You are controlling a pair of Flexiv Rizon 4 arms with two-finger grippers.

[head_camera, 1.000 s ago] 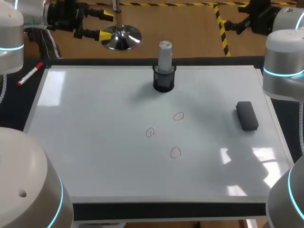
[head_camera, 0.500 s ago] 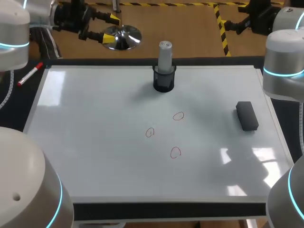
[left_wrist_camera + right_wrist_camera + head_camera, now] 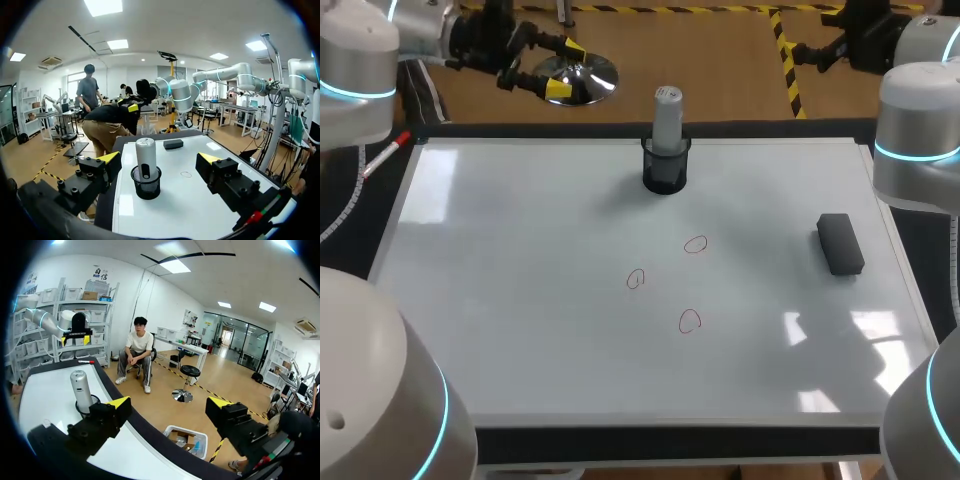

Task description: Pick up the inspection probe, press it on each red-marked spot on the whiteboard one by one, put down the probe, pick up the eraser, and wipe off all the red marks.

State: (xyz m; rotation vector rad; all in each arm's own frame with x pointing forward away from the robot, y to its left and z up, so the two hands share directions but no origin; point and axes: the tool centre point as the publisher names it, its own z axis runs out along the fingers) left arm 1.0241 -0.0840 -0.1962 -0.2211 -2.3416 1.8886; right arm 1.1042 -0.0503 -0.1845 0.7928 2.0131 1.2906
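The grey-white probe stands upright in a black mesh cup at the far middle of the whiteboard. Three red ovals are drawn near the board's centre. The black eraser lies at the right. My left gripper hangs open beyond the far edge, left of the probe; in its wrist view the probe is ahead of the left gripper, in line with the gap between its fingers. My right gripper is open and empty past the far right corner, with the probe off to its side.
A red marker lies on the black table left of the whiteboard's far left corner. The whiteboard's raised frame runs along the front edge.
My left gripper has moved right along the far edge, closer to the probe, still open. The right arm, probe and eraser have not moved.
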